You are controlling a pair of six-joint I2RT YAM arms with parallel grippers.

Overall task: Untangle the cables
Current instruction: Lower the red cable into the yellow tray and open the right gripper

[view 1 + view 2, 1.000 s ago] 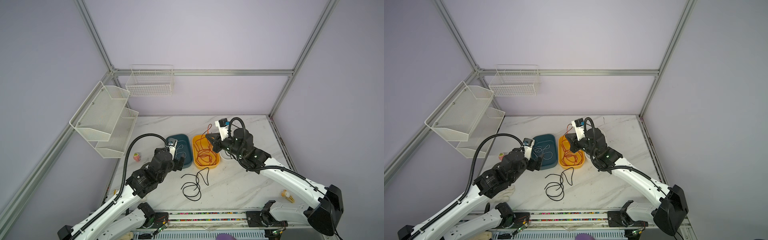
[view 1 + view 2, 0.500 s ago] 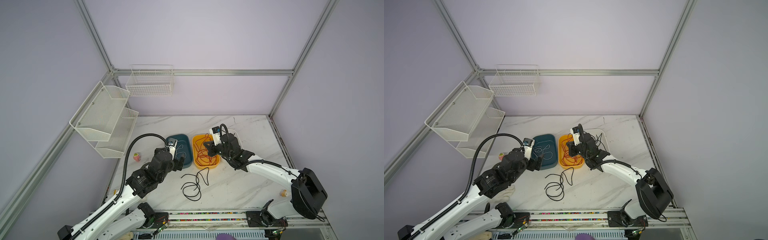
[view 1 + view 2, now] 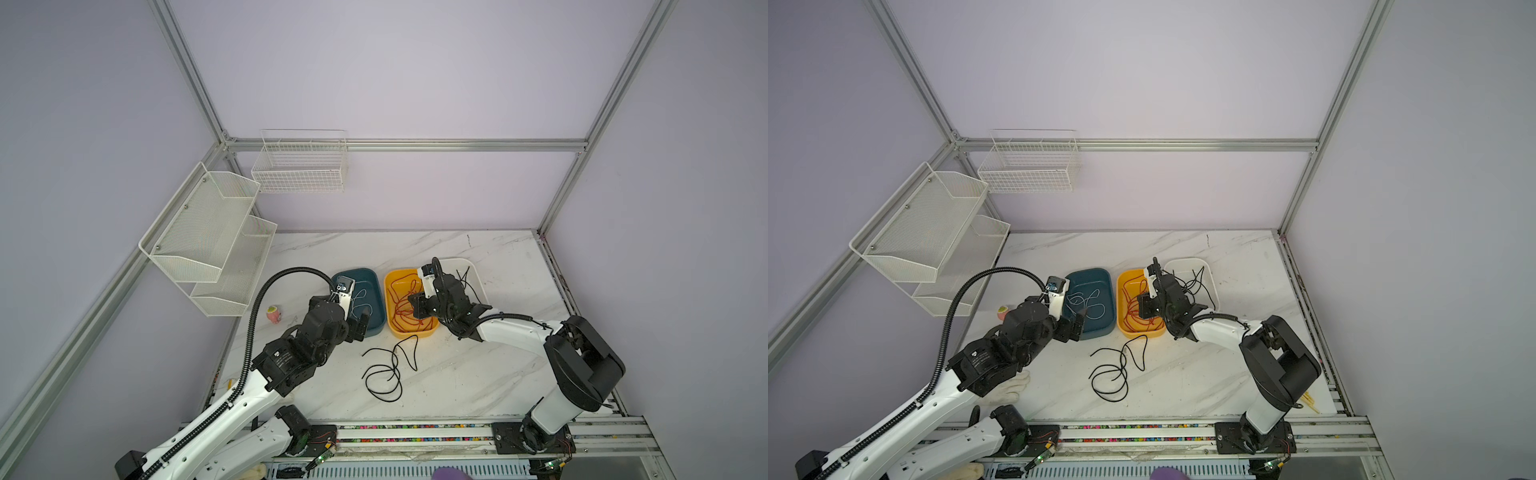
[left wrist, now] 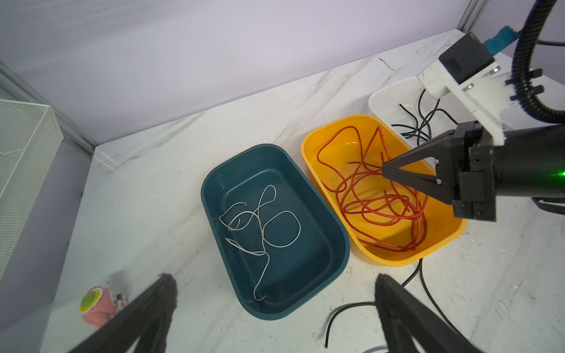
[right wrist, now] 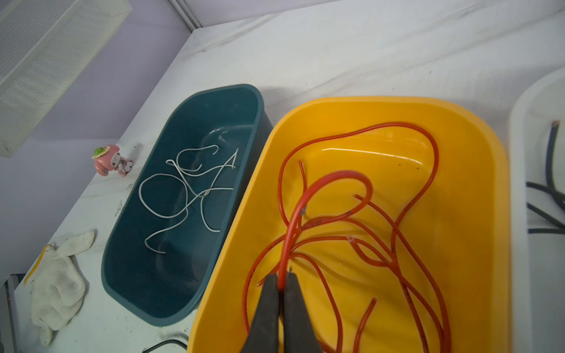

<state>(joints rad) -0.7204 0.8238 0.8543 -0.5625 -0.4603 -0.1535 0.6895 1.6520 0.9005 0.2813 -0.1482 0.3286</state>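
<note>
The right wrist view shows the right jaws pinching a thin orange-red cable [image 5: 336, 174] inside the yellow plastic tub [image 5: 382, 102]; the left jaws stand wide apart, empty.

The whole counter [image 3: 478, 374] is seen from high above, steeply downward, in both top views. Wrist views are taken close, slanting down; the teal bin [image 4: 308, 275] and yellow bin [image 5: 477, 183] are shared.

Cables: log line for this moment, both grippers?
right gripper: shut on orange cable over yellow bin | left gripper: open, empty, near teal bin | black cable: loose on table
</note>
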